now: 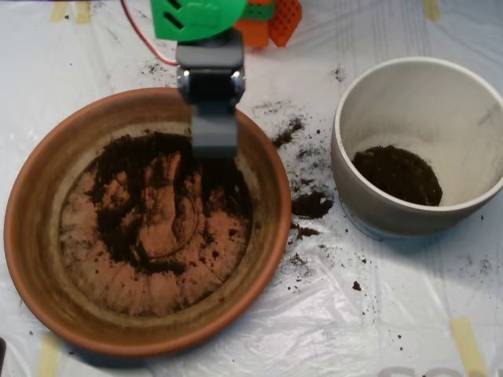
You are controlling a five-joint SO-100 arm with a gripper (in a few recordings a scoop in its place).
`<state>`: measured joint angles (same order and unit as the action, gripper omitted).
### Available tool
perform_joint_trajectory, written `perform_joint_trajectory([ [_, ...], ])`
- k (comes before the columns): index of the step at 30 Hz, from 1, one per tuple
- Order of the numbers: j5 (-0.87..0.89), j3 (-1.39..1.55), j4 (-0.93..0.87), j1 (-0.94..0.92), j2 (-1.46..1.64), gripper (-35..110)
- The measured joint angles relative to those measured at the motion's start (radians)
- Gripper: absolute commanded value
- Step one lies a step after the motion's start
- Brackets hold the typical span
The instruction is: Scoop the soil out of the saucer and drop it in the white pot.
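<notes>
Green arm part (196, 17) above the saucer, grey scoop (214, 137) above the soil.

The green part of the arm is closest to the lens, at the top edge, and under it the grey scoop reaches down over the far rim of the saucer (31, 236) and hangs above the upper edge of the soil (126, 169). If its shells are apart or pressed together, I cannot tell from above. The soil lies as a thin dark ring on the saucer floor, mostly left of and below the scoop, with bare clay in the middle. The white pot (354, 181) stands to the right, near the saucer but not touching, with a small heap of soil (397, 174) inside. Spilled crumbs (310, 206) lie on the plastic sheet (369, 314) in the gap between them. The front right of the sheet is free.
</notes>
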<state>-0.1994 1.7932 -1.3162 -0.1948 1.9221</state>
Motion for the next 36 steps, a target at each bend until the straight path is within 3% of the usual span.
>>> perform_joint_trajectory([
  [18, 0.117, -0.356, -0.232, 0.399, 0.06, 0],
  [28, 0.156, -0.643, -0.267, 0.58, -0.236, 0],
  [30, 0.169, -0.767, -0.313, 0.58, -0.344, 4],
  [34, 0.187, -0.956, -0.405, 0.592, -0.518, 28],
  [36, 0.187, -0.985, -0.428, 0.609, -0.546, 28],
])
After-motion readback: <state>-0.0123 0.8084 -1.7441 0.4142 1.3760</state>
